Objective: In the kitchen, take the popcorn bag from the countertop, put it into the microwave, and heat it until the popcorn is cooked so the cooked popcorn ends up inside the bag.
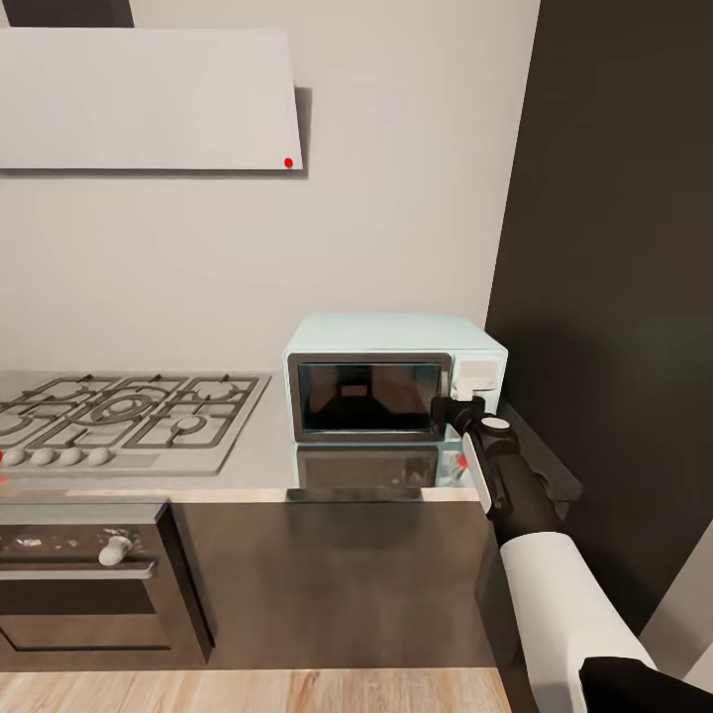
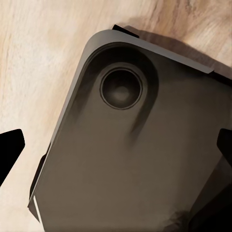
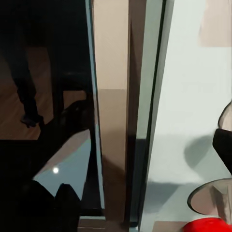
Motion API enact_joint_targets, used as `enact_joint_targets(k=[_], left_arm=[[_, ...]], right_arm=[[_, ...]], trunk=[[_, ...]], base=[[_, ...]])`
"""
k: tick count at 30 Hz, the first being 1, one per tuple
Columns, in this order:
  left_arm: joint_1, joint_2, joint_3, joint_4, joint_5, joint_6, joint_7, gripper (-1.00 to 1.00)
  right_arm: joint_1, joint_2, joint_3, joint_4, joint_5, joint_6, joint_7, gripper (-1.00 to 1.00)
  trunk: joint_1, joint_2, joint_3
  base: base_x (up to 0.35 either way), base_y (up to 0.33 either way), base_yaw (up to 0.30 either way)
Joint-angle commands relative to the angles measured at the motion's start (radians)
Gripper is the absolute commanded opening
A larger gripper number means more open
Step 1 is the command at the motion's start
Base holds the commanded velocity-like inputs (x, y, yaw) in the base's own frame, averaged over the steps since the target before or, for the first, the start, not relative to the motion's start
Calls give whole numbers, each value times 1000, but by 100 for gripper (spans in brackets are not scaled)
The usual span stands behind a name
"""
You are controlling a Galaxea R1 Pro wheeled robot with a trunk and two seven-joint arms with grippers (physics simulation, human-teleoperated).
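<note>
Mint-blue microwave (image 1: 394, 381) sits shut on the countertop (image 1: 259, 451); right gripper (image 1: 458, 408) at its control-panel edge, grip state unclear; hook door edge squarely, pull slowly.

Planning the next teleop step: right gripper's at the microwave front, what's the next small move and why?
Probably pull the door edge outward. The right gripper sits at the seam between the dark glass door and the control panel of the microwave, and the door looks shut.
</note>
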Motion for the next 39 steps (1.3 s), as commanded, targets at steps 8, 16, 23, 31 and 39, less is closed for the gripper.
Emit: enact_joint_targets(k=[8,16,23,31,39], left_arm=[[0,0,4,0,1,-2,-1,100],[0,0,5,0,1,-2,-1,100],[0,0,5,0,1,-2,-1,100],[0,0,4,0,1,-2,-1,100],[0,0,4,0,-1,-3,-1,100]], right_arm=[[-1,2,-1,-2,-2,4,5,-100],[-1,4,0,-2,0,6,4,-100],[-1,6,3,-3,8,9,-60,-100],[-1,6,4,-5,9,14,-87,-100],[-1,6,4,-4,8,17,-86,-100]], trunk=[[0,0,-1],[0,0,-1],[0,0,-1],[0,0,-1],[0,0,-1]], base=[[0,0,0],[0,0,0],[0,0,0],[0,0,0],[0,0,0]])
